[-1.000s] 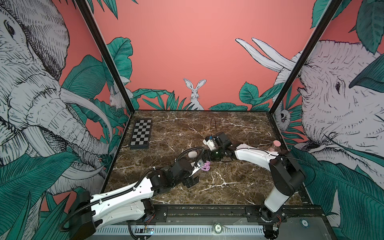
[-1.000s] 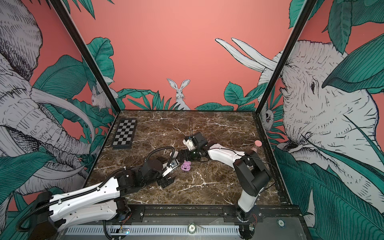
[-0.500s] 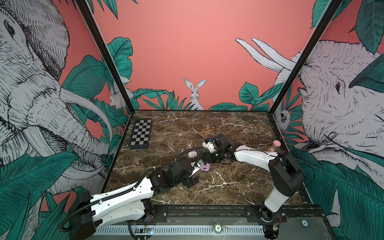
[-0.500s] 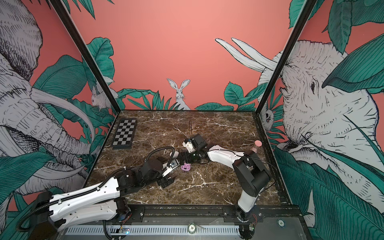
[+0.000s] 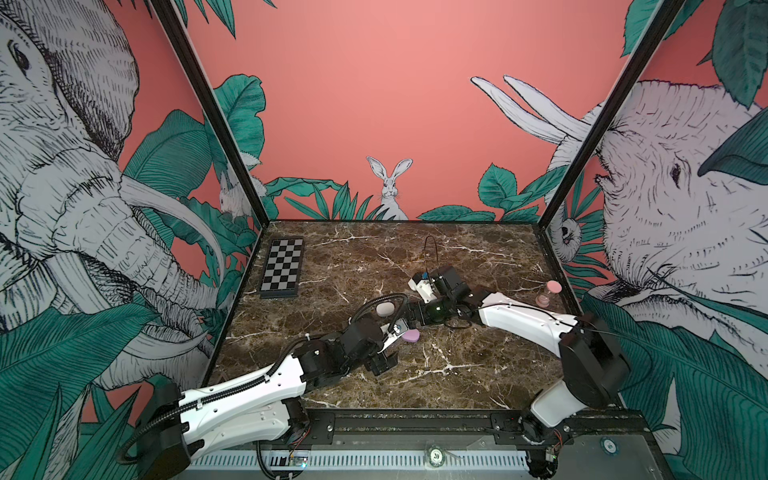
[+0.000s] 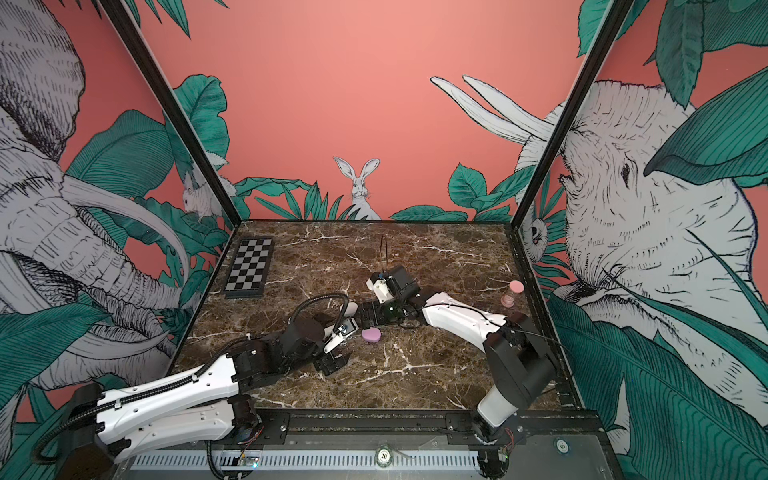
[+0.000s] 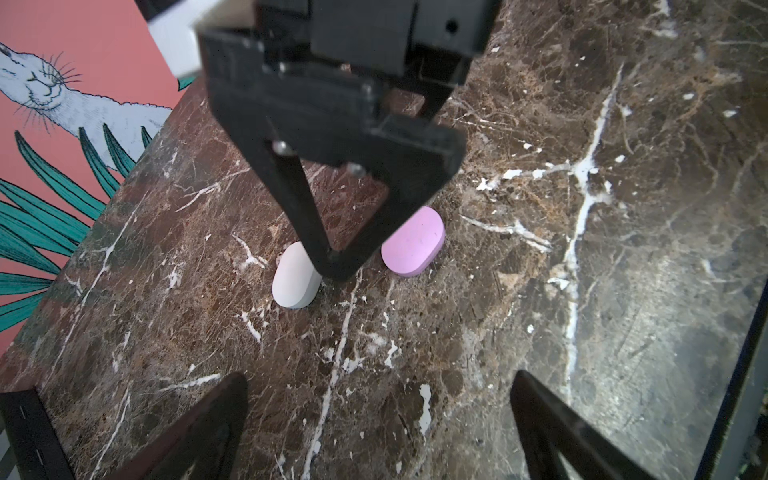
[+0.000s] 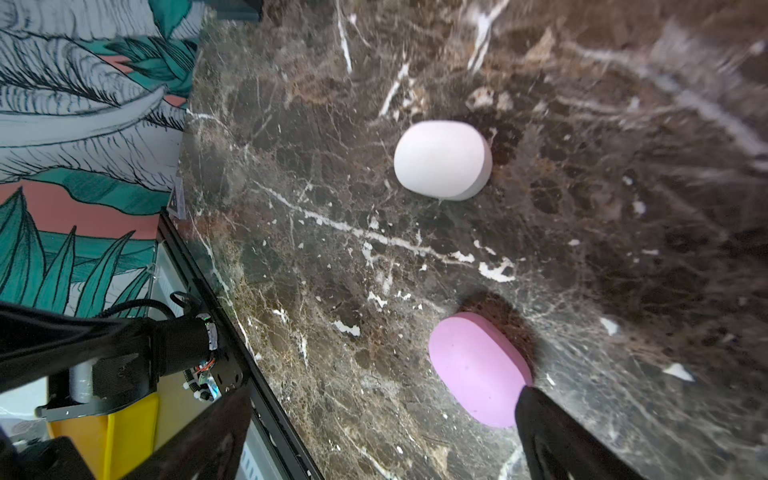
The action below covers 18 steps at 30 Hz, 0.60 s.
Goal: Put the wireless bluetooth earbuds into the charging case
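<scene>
**Bimanual cell, two closed cases on a marble bench.** A white oval case [image 5: 385,309] and a lilac oval case [image 5: 411,335] lie flat near the middle of the bench [image 5: 457,374], close together but apart. Both have their lids shut. No earbud shows in any view, and whether the buds sit inside the cases cannot be told.

The left claw [image 7: 378,376] stands wide open and holds nothing. In its wrist view its two fingers [image 7: 199,424] frame bare marble short of both cases. The right claw [image 8: 384,392] is likewise spread and empty. It reaches in from the right side of both top views and meets the left arm over the cases. In the left wrist view one of its black fingers [image 7: 340,232] comes down between the two cases. In the right wrist view a fingertip lies at the lilac case's edge, but contact cannot be judged.

A checkerboard tile [image 5: 282,270] rests at the far left of the bench. A small pink-topped object [image 5: 548,293] stands by the right wall, well apart from the cases.
</scene>
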{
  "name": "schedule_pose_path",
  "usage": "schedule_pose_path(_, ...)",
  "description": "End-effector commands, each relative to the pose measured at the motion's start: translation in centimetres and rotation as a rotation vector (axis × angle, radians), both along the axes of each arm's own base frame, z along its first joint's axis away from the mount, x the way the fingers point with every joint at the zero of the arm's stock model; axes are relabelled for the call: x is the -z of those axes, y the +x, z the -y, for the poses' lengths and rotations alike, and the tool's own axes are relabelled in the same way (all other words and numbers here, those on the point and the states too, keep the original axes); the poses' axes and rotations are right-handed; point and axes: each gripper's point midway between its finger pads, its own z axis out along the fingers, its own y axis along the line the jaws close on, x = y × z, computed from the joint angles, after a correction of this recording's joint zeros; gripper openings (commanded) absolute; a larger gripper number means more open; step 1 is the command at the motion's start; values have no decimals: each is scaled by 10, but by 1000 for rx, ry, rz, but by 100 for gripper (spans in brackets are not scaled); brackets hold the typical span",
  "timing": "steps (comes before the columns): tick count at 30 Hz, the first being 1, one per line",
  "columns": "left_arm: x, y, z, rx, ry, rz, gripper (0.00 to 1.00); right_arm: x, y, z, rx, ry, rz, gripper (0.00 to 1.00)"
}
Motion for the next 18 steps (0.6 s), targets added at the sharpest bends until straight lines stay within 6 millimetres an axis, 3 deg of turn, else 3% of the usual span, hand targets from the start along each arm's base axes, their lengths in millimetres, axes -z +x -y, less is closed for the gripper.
schedule_pose_path(1, -9, 7, -7, -48, -37, 43, 99, -26, 10, 15, 35, -34, 110, 98)
schedule_pose_path(10, -33, 38, -42, -293, -130, 121, 99, -77, 37, 75, 223, -167, 405, 98)
schedule_pose_path(18, -54, 85, -116, -674, -302, 209, 99, -118, 62, 183, 639, -387, 814, 98)
